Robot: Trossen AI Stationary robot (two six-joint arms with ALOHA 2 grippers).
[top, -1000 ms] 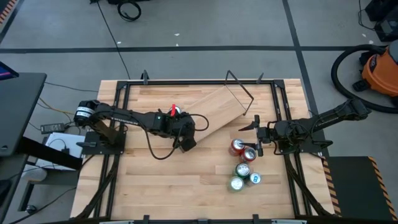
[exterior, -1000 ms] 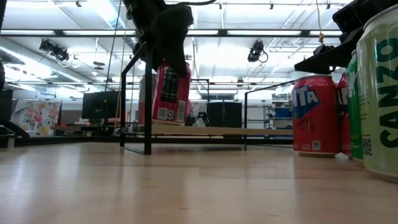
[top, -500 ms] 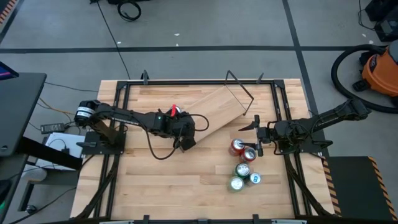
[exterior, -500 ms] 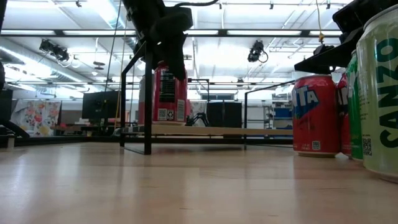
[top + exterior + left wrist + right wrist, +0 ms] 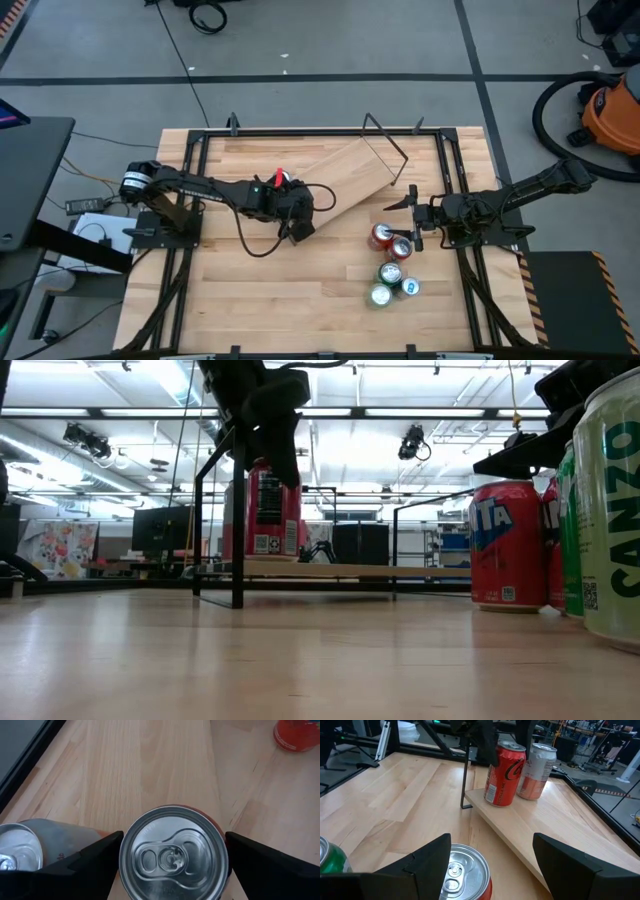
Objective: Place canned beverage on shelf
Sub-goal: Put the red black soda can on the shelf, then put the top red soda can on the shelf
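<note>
Since a second ago the red can [image 5: 272, 510] has gone from tilted to upright on the shelf [image 5: 345, 170]. The left end effector [image 5: 172, 852] flanks it, fingers spread; its withdrawal remains. The right end effector [image 5: 485, 851] waits, wide, over the spare cans [image 5: 392, 265].

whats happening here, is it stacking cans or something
The left hand has a red can standing upright on the shelf, beside a silver can already there; its fingers sit either side of the red can, which looks just set down. The right hand waits over another can in the cluster left on the table.
</note>
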